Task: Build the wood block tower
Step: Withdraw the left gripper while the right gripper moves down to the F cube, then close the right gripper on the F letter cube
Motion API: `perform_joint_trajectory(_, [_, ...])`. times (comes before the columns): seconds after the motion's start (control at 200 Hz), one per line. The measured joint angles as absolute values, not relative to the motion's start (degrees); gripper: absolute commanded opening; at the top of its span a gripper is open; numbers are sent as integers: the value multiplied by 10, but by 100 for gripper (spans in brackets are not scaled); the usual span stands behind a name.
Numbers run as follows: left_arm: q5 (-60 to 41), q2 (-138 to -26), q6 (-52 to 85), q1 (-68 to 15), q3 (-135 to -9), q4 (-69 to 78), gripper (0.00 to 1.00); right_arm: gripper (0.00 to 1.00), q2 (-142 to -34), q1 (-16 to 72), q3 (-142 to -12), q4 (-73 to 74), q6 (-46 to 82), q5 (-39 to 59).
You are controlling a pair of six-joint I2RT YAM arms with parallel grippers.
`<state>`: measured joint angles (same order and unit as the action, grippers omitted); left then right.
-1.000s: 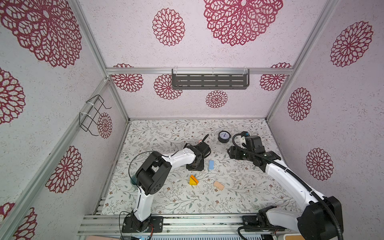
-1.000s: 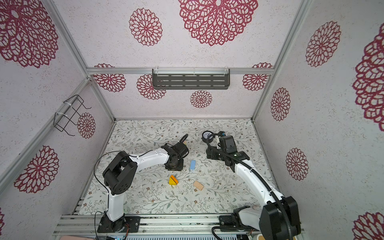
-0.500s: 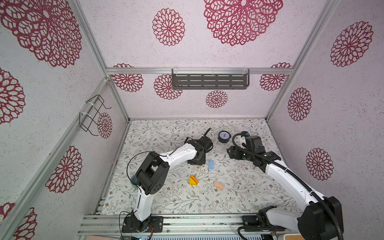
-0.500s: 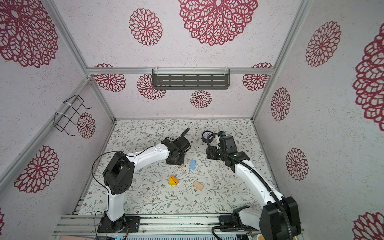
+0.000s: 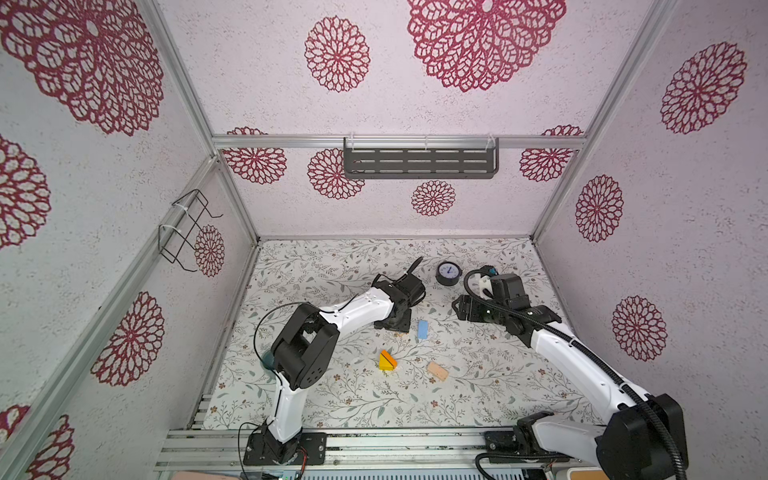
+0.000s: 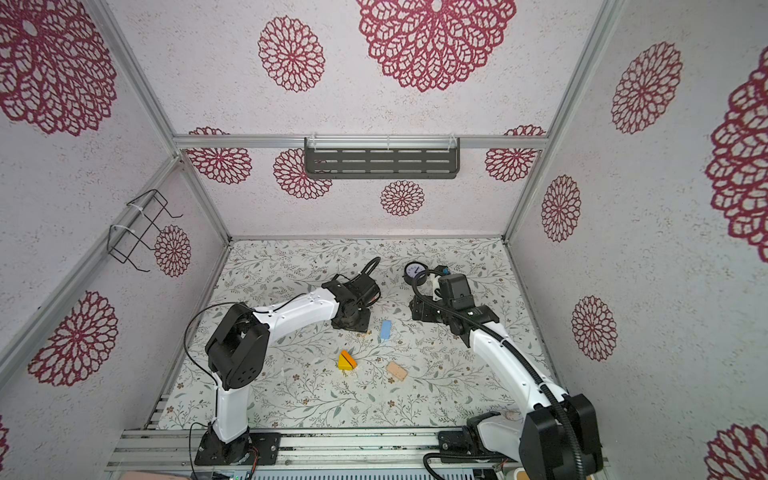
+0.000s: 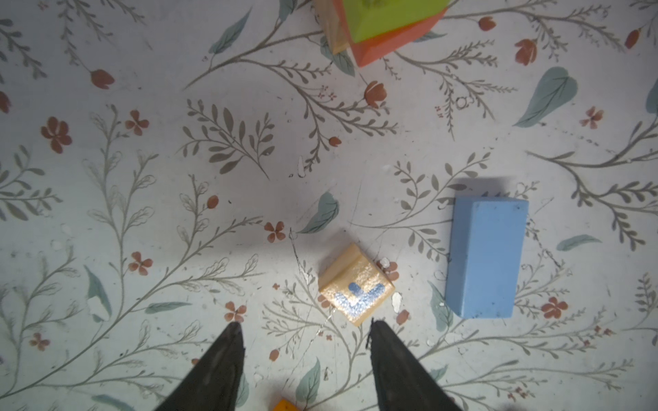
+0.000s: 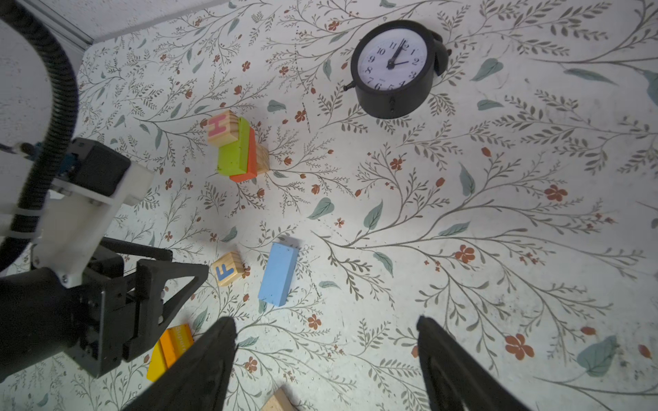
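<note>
- The left gripper (image 7: 306,323) has opened, and the letter cube (image 7: 356,284) lies on the worktop (image 7: 178,142).
- The left arm (image 5: 353,309) has moved back a little.

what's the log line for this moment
left pincer: open, empty, by F cube | right pincer: open, empty | tower: H cube topmost | loose: blue brick, wedge, tan brick

The clock (image 5: 449,273) stands at the table's (image 5: 332,270) rear. Nearer the front stands a tower (image 8: 238,149), seemingly four high. Further forward, a lettered cube (image 8: 228,269) lies just left of a long brick (image 5: 422,329). Frontmost lie paired wedges (image 5: 387,360), with a flat brick (image 5: 437,370) to their right.
</note>
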<state>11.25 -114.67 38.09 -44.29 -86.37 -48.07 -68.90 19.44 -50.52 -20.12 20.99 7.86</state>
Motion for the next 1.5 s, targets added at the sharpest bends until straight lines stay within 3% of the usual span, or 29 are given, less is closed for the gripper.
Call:
perform_joint_trajectory(0.12, [125,-1100,382,-439,-818,-470,100,72,-695,201,-499,-204,212,77])
perform_joint_trajectory(0.33, [167,-962,404,-421,-741,-457,97,69,-734,273,-508,-209,193,68])
perform_joint_trajectory(0.61, [194,-830,441,-371,-635,-441,97,68,-870,354,-575,-213,159,88])
perform_joint_trajectory(1.011, [178,-790,451,-337,-543,-415,97,66,-1045,416,-709,-240,126,79])
perform_joint_trajectory(1.501, [157,-754,451,-327,-506,-393,97,60,-1112,448,-767,-281,116,41])
